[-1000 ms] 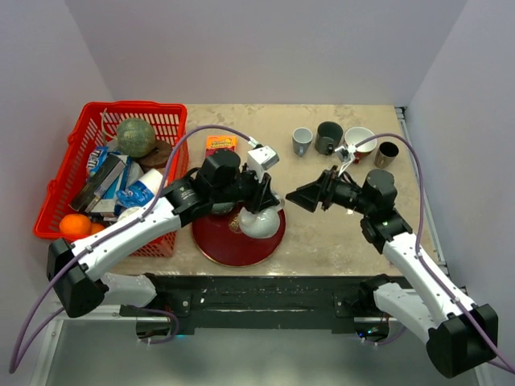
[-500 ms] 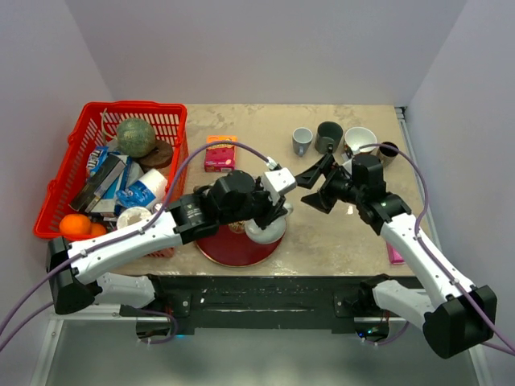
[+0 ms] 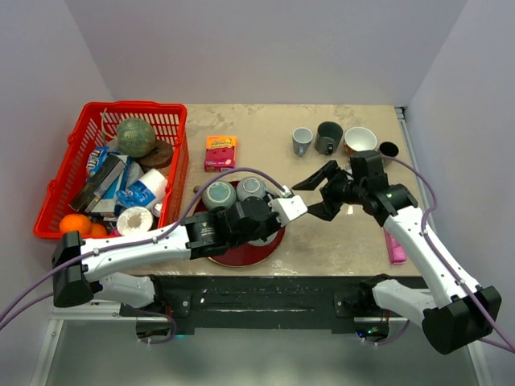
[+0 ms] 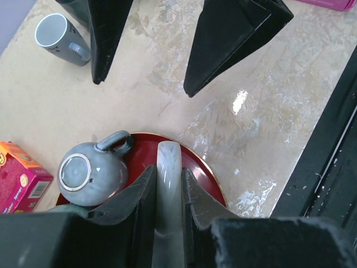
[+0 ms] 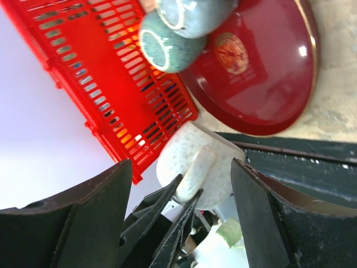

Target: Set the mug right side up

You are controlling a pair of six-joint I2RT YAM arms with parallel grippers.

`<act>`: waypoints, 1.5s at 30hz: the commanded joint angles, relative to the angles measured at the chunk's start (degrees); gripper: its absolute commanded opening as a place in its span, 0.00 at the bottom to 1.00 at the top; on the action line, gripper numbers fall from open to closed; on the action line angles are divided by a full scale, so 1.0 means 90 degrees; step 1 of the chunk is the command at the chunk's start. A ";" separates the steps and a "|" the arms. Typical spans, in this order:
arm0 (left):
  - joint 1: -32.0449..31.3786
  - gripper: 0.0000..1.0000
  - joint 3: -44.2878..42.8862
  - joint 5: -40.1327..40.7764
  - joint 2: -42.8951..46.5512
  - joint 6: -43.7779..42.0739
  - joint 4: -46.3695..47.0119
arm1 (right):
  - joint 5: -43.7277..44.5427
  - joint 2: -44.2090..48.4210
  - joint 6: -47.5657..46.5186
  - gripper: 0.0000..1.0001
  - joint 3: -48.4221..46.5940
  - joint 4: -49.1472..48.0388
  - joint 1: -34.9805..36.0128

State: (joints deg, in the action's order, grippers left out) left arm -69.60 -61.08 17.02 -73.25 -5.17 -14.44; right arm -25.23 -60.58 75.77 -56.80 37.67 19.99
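The mug (image 5: 192,162) is speckled white and hangs in the air above the red plate (image 3: 233,256). My left gripper (image 4: 168,177) is shut on its handle (image 4: 169,164), which stands pinched between the two black fingers. In the top view the left wrist (image 3: 241,219) covers most of the mug. My right gripper (image 3: 312,195) faces it from the right. Its jaws stand open just short of the mug's body without touching it. Both right fingers (image 4: 106,39) show at the top of the left wrist view.
Two grey mugs (image 3: 219,195) sit upside down on the plate's far side. A row of cups (image 3: 328,138) stands at the back right. The red basket (image 3: 173,165) of groceries fills the left. An orange-pink box (image 3: 220,153) lies behind the plate, a pink object (image 3: 395,248) at the right edge.
The left arm has drawn back toward the front with the mug, uncovering the two grey mugs. The right gripper turned beside the mug, and its jaws have narrowed somewhat.
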 commanded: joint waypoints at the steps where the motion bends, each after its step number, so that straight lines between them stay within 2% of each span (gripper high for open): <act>1: -0.0157 0.00 0.0028 0.0774 0.0122 -0.0509 0.1203 | -0.0087 -0.0193 0.0292 0.74 -0.0242 0.0716 0.0093; 13: -0.0313 0.00 -0.0186 0.0980 -0.0522 -0.0968 0.2072 | -0.0136 -0.0603 0.0575 0.75 -0.0144 0.0688 0.0347; 17: -0.0323 0.00 -0.0352 0.0961 -0.0640 -0.1085 0.2239 | -0.0048 -0.0662 0.0634 0.72 -0.0086 0.0678 0.0357; 25: -0.0362 0.00 -0.0352 0.0873 -0.0679 -0.1105 0.2258 | 0.0011 -0.0759 0.0849 0.47 0.0051 0.0424 0.0367; 30: -0.0401 0.00 -0.0342 0.0795 -0.0708 -0.1105 0.2288 | 0.0001 -0.0798 0.1005 0.42 0.0148 0.0229 0.0386; 34: -0.0459 0.00 -0.0342 0.0766 -0.0738 -0.1096 0.2327 | -0.0067 -0.0809 0.1083 0.32 0.0197 0.0121 0.0406; 35: -0.0460 0.00 -0.0342 0.0756 -0.0728 -0.1096 0.2336 | -0.0077 -0.0818 0.1132 0.27 0.0207 0.0082 0.0416; 37: -0.0479 0.00 -0.0333 0.0746 -0.0767 -0.1105 0.2327 | -0.0077 -0.0779 0.1152 0.22 0.0217 0.0053 0.0406; 41: -0.0518 0.00 -0.0323 0.0766 -0.0816 -0.1086 0.2298 | -0.0106 -0.0750 0.1171 0.01 0.0246 0.0004 0.0416; 45: -0.0528 0.00 -0.0352 0.0814 -0.0864 -0.0969 0.2210 | -0.0058 -0.0701 0.1162 0.00 0.0285 -0.0074 0.0416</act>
State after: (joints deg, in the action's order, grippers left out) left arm -73.89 -60.75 23.35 -81.73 -15.20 -2.00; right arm -26.04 -67.92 84.77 -54.19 40.58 23.35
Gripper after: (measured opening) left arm 0.247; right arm 0.227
